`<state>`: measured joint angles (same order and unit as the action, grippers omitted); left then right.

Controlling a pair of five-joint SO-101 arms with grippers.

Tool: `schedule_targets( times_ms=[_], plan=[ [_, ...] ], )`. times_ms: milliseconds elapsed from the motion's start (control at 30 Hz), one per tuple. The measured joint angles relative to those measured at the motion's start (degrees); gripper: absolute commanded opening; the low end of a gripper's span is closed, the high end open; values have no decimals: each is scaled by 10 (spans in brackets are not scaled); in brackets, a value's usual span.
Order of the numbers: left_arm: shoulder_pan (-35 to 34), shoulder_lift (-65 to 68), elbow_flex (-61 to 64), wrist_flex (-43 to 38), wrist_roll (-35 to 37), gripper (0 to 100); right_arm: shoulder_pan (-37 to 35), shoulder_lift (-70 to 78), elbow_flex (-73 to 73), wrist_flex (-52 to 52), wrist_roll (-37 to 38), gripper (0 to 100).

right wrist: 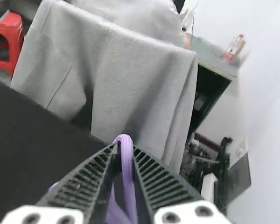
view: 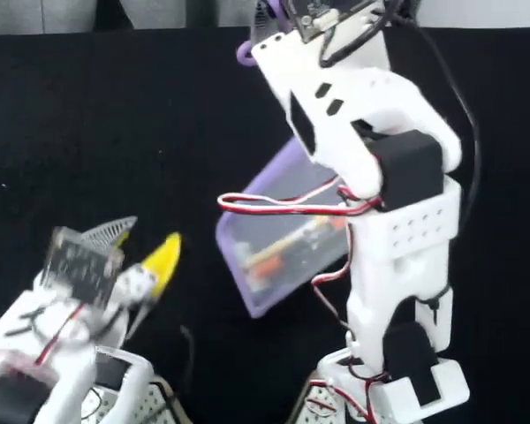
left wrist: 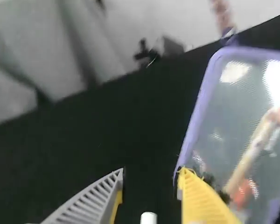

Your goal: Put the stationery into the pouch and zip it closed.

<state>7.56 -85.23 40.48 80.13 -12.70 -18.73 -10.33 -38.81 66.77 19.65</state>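
Note:
A clear pouch point(view: 269, 261) with purple edging hangs tilted above the black table, lifted by its purple loop point(view: 245, 55). My right gripper point(view: 258, 40) is raised at the top of the high view and shut on that loop point(right wrist: 124, 151). Orange and tan stationery point(view: 287, 247) lies inside the pouch point(left wrist: 233, 121). My left gripper point(view: 143, 240) is low at the left, open, with one grey finger point(left wrist: 91, 200) and one yellow finger point(left wrist: 200, 200). The yellow finger is a short way left of the pouch. Nothing sits between the left fingers.
The right arm's white body point(view: 397, 256) and its red and white cable point(view: 283, 205) stand in front of the pouch. Black cloth point(view: 115, 132) covers the table. Grey fabric point(right wrist: 112, 79) hangs beyond the table's far edge.

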Motion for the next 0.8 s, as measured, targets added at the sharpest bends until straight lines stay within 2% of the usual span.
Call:
schedule_targets(
  times_ms=[167, 367, 500, 800],
  plan=[
    [-74, 8, 154, -128, 2, 202, 0, 2, -135, 44, 0, 11],
    [-80, 6, 328, -252, 2, 202, 42, 1, -267, 173, 0, 11],
    [-79, 7, 422, -328, 2, 202, 89, 1, -297, 210, 0, 11],
    [-57, 7, 462, -360, -2, 202, 115, -2, -310, 257, -8, 11]
  ],
)
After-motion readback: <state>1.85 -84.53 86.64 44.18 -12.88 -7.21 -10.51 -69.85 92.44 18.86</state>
